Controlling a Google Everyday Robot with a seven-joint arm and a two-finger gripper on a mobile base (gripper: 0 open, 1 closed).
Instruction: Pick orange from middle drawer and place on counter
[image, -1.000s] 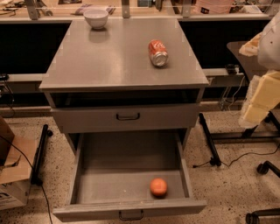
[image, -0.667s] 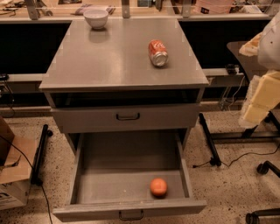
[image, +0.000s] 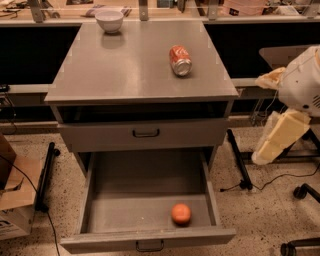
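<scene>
The orange (image: 181, 213) lies in the open middle drawer (image: 112, 210), near its front right corner. The drawer is pulled fully out at the bottom of the grey cabinet, with a small dark handle (image: 149, 245) on its front. The counter (image: 125, 70) is the cabinet's flat grey top. My gripper (image: 277, 136) hangs at the right edge of the view, beside the cabinet, about level with the upper drawer front. It is well apart from the orange, up and to the right of it, and it holds nothing.
A red soda can (image: 180, 60) lies on its side on the counter at right. A white bowl (image: 109, 20) stands at the counter's back left. A closed drawer front (image: 145, 133) sits above the open one. A cardboard box (image: 14, 200) and cables lie on the floor at left.
</scene>
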